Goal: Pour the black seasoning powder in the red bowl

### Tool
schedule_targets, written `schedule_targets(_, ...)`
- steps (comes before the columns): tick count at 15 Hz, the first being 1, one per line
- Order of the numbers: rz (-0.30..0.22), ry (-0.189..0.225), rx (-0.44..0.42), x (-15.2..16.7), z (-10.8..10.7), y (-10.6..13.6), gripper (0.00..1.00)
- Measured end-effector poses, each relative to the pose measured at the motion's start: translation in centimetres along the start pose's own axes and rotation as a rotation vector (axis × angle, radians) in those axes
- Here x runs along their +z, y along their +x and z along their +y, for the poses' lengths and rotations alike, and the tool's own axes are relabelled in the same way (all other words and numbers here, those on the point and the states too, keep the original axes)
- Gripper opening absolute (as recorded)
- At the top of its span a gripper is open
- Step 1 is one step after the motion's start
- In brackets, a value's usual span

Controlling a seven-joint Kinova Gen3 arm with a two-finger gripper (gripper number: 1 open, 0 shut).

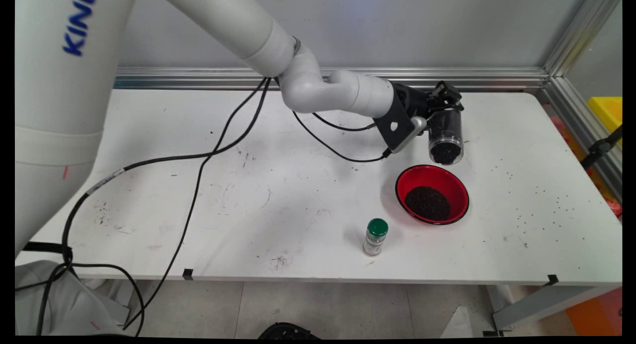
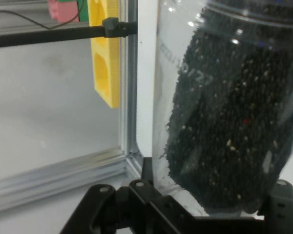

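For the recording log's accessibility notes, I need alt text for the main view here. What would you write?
The gripper holds a clear jar of dark grains in the air above the far side of a red bowl, which already contains dark grains. A small green-capped bottle stands upright near the white table's front edge, and stray grains dot the table to the right.

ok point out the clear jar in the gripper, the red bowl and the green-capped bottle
clear jar (image 1: 445, 135), main view, on its clear wall above the dark grains.
red bowl (image 1: 412, 177), main view, on the bare red inner wall at upper left.
green-capped bottle (image 1: 377, 227), main view, on its green cap.
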Motion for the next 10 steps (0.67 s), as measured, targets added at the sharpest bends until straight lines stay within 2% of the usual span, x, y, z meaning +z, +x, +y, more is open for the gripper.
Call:
schedule_targets(5, 0.032, -0.039, -0.149, -0.9, -0.6, -0.8, 0.00)
schedule_targets(10, 0.041, -0.062, -0.280, -1.7, -1.1, -1.8, 0.00)
